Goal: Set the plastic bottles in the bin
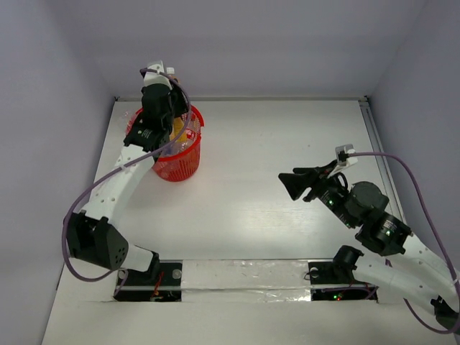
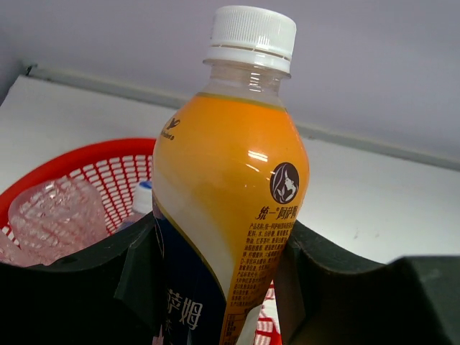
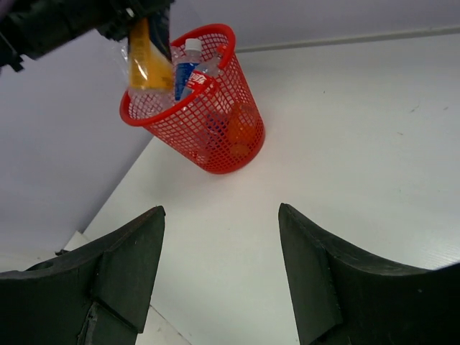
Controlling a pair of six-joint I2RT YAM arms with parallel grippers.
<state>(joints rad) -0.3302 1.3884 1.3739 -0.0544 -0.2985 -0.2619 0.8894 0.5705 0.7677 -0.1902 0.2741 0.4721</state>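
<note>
My left gripper [image 1: 169,128] is shut on the orange bottle [image 2: 230,180], which has a white cap and a dark label, and holds it upright over the red mesh bin [image 1: 180,164]. In the left wrist view the gripper [image 2: 219,287] clamps the bottle's lower body, with the bin's rim [image 2: 86,154] just behind. In the right wrist view the orange bottle [image 3: 147,63] hangs over the bin's [image 3: 215,122] open mouth. Clear bottles [image 2: 50,215] lie in the bin, one blue-labelled [image 3: 185,72] and one red-labelled [image 3: 199,81]. My right gripper [image 1: 293,184] is open and empty above the table's right half, also seen in its own view [image 3: 221,237].
The bin stands at the far left of the white table [image 1: 273,144], close to the left wall and back wall. My left arm [image 1: 122,180] stretches along the left side. A purple cable [image 1: 402,172] loops off my right arm.
</note>
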